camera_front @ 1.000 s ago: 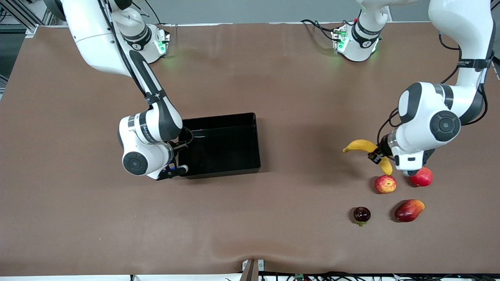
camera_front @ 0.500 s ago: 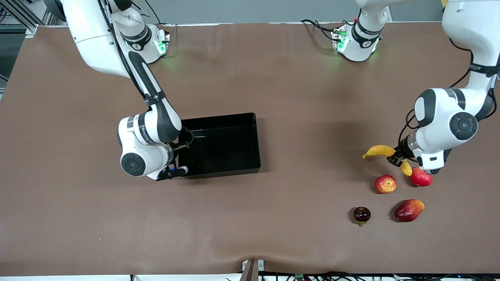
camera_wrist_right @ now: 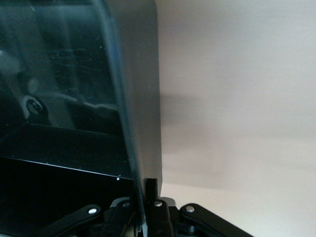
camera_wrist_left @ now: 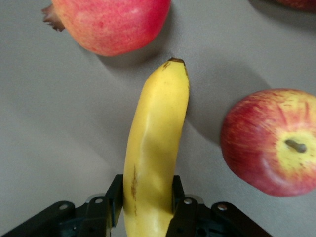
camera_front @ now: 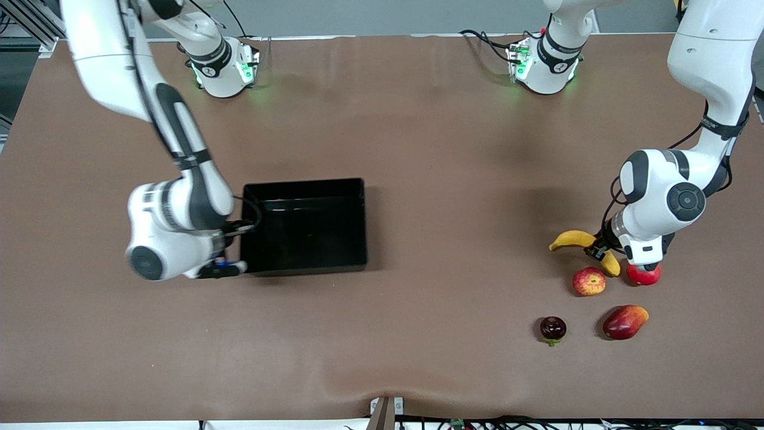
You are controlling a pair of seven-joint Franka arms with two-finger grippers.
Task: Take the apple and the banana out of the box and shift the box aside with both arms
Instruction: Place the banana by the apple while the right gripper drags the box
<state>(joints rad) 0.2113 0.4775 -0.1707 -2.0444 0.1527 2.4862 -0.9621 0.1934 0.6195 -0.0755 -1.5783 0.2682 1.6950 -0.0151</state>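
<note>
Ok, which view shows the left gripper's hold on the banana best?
The left wrist view: the left gripper is shut on the banana, both fingers pressed against its sides. The front view shows the banana partly hidden by the arm. The right wrist view shows only the box.

The left claw (camera_wrist_left: pixel 147 210) clamps the banana (camera_wrist_left: pixel 155 148), which lies between the pomegranate (camera_wrist_left: pixel 111 22) and apple (camera_wrist_left: pixel 269 143).
</note>
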